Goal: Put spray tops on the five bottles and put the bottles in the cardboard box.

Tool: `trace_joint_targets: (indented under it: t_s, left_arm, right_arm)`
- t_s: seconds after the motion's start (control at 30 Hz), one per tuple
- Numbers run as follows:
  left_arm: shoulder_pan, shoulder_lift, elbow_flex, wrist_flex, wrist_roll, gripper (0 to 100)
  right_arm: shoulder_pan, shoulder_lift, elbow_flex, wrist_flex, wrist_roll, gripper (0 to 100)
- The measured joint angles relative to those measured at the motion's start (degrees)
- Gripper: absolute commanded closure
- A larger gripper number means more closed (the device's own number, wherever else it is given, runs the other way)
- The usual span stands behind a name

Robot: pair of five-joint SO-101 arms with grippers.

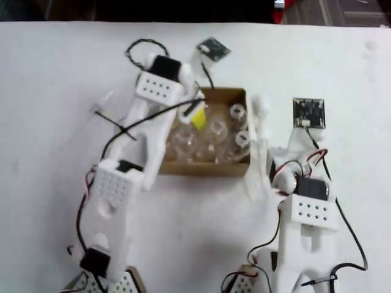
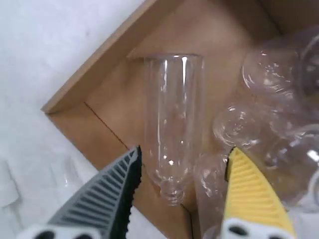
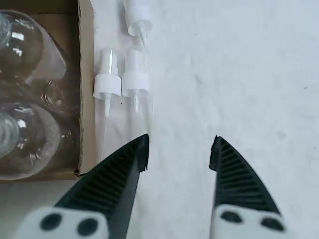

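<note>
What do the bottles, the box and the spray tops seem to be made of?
The bottles seem clear glossy plastic: the box floor shows through them and highlights glint; glass is possible. The box looks like matte brown cardboard, flat-coloured and thin-walled. The spray tops seem opaque white plastic, smooth and moulded.

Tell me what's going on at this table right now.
Two robot arms are working with clear bottles and spray tops. The left hand hangs open over the cardboard box, right above a clear bottle that lies inside with no top on. The other bottles lie beside it in the box. The right hand is open over the table, next to spray tops lying just outside the box wall.
</note>
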Motion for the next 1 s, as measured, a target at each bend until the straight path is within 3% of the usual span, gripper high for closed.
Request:
trace_joint_targets:
  t_s: [0.3,0.67,1.0]
  left_arm:
    - [0.4,11.2,-11.2,0.5,-1.2,74]
    - [0.2,15.8,-12.1,0.1,-1.1,75]
    - [0.7,19.1,-13.0,0.4,-2.0,91]
  right_arm:
    - [0.4,0.0,0.2,-0.6,-0.1,81.8]
    - [0.3,0.0,2.9,-3.8,-0.1,81.8]
    - [0.3,0.0,2.9,-4.2,-0.1,81.8]
